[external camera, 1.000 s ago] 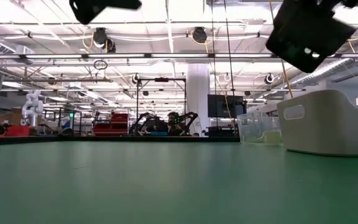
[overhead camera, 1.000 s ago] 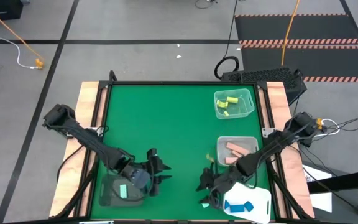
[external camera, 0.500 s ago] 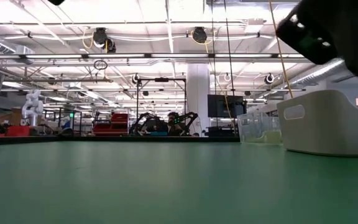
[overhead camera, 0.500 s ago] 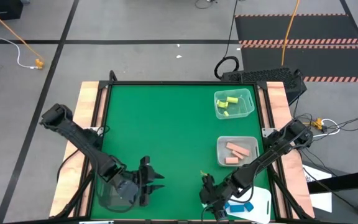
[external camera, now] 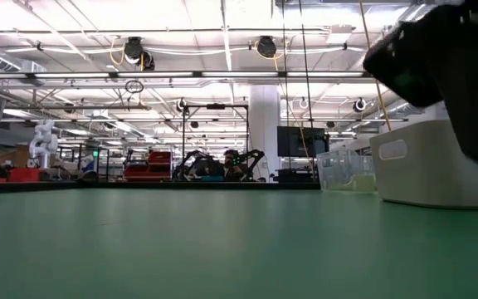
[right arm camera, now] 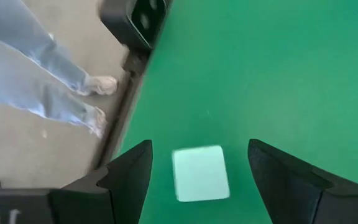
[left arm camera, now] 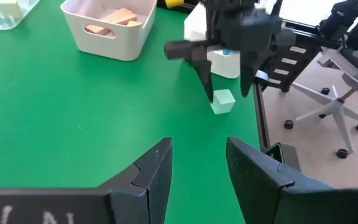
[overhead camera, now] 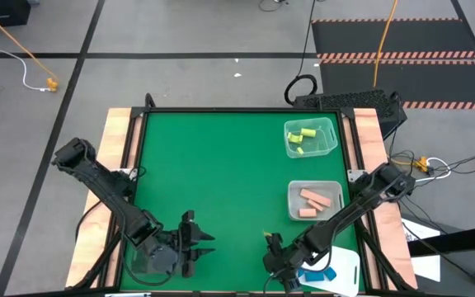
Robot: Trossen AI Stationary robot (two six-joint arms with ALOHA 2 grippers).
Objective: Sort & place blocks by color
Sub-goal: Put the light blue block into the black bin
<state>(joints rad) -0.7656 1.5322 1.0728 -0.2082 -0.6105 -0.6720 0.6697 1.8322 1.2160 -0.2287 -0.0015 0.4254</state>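
Since the earlier frames, both arms have drawn toward the near edge of the counter (overhead camera: 221, 165): the left end effector (overhead camera: 195, 247) has shifted from beside the dark tray to a spot slightly closer to that edge, and the right end effector (overhead camera: 275, 252) has settled low at the near right, next to the white tray.

The left end effector is open, fingers spread and holding nothing, hovering just beside the dark tray (overhead camera: 143, 262) at the near left corner. The right end effector (right arm camera: 194, 171) is also open, its two fingers straddling a mint green cube (right arm camera: 200, 173) that rests on the green counter surface; the fingers stand to either side of the cube without touching it. The left wrist view shows the same cube (left arm camera: 222, 101) lying on the mat between the right arm's lowered fingers, just in front of the white tray (left arm camera: 211, 56).

A blue block (overhead camera: 326, 273) lies in the white tray at the near right. Tan-pink bars (overhead camera: 313, 199) sit in the light grey bin on the right side. Yellow blocks (overhead camera: 303, 136) occupy the clear tray (overhead camera: 330, 128) at the far right. A person's legs (right arm camera: 36, 68) in jeans show on the floor beyond the counter edge.
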